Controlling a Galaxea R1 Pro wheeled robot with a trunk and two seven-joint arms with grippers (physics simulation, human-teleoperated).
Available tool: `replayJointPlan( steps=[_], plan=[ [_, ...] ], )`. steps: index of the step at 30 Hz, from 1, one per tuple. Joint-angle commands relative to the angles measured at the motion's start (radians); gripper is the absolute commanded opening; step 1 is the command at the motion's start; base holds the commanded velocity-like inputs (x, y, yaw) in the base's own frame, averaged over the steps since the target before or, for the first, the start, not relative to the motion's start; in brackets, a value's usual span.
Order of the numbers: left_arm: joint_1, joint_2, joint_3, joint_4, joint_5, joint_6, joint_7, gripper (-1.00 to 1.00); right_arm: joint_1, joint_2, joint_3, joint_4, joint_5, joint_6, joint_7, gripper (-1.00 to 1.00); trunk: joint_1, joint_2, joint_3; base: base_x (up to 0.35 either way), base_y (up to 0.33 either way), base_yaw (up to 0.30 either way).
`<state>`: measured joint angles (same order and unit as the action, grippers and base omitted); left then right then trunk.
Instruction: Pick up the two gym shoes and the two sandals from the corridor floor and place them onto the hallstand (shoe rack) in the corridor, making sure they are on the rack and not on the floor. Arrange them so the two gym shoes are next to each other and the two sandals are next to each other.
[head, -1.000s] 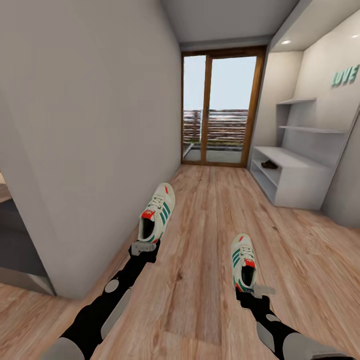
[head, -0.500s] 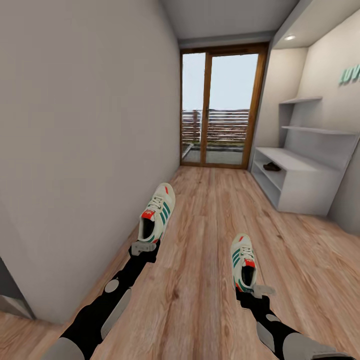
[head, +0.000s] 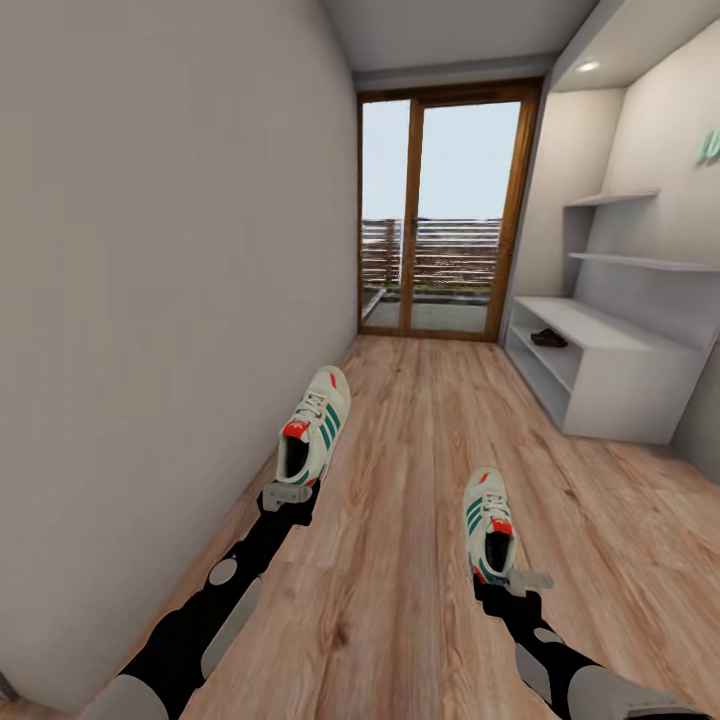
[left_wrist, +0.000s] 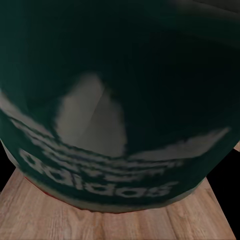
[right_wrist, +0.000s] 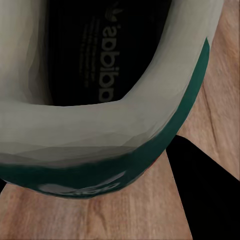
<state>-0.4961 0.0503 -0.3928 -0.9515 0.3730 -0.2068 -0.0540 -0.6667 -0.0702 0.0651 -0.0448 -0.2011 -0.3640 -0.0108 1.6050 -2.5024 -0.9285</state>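
Gym shoes ride above the corridor floor (head: 420, 480), one in each tool: the left tool (head: 288, 495) is clamped on the heel of the left shoe (head: 315, 425) at about 7 o'clock, and the right tool (head: 520, 580) grips the heel of the right shoe (head: 488, 525) at about 5 o'clock. The hallstand (head: 600, 375) stands at 2 o'clock against the right wall, with a dark sandal (head: 549, 339) in its open bay.
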Motion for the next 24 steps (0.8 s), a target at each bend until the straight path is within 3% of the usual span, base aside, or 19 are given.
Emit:
replayJointPlan(
  steps=[1,10,12,15,19,21,24],
  plan=[
    [-0.001,0.001,-0.003,0.000,0.011,-0.003,-0.003,-1.00,-0.001,-0.001,0.009,-0.001,-0.007,-0.003,-0.001,-1.00,0.000,0.000,-0.001,0.347,-0.074,0.000],
    [-0.001,-0.001,-0.003,0.000,0.012,-0.003,-0.003,-1.00,-0.001,0.000,0.002,-0.046,-0.008,-0.014,-0.002,-1.00,0.000,0.000,-0.001,0.347,-0.074,0.000],
    [-0.001,-0.001,-0.003,0.000,0.011,-0.003,-0.003,-1.00,-0.002,0.001,0.002,-0.199,-0.008,-0.007,-0.004,-1.00,0.000,0.000,-0.001,0.347,-0.074,0.000],
    [-0.001,-0.001,-0.003,0.000,0.011,-0.003,-0.002,-1.00,-0.002,0.001,0.003,-0.334,-0.007,0.001,-0.004,-1.00,0.000,0.000,-0.001,0.347,-0.074,0.000],
    [-0.001,-0.002,-0.004,0.000,0.011,-0.003,-0.001,-1.00,-0.002,0.002,0.008,-0.386,0.000,0.010,-0.004,-1.00,0.000,0.000,-0.001,0.347,-0.074,0.000],
    [-0.001,-0.003,-0.005,0.000,0.011,-0.003,-0.001,-1.00,-0.002,0.003,0.009,-0.390,0.002,0.052,-0.003,-1.00,0.000,0.000,-0.001,0.347,-0.074,0.000],
    [-0.001,-0.004,-0.006,0.000,0.011,-0.003,-0.001,-1.00,-0.002,0.003,0.010,-0.394,0.004,0.193,-0.003,-1.00,0.000,0.000,-0.001,0.347,-0.074,0.000]
  ],
)
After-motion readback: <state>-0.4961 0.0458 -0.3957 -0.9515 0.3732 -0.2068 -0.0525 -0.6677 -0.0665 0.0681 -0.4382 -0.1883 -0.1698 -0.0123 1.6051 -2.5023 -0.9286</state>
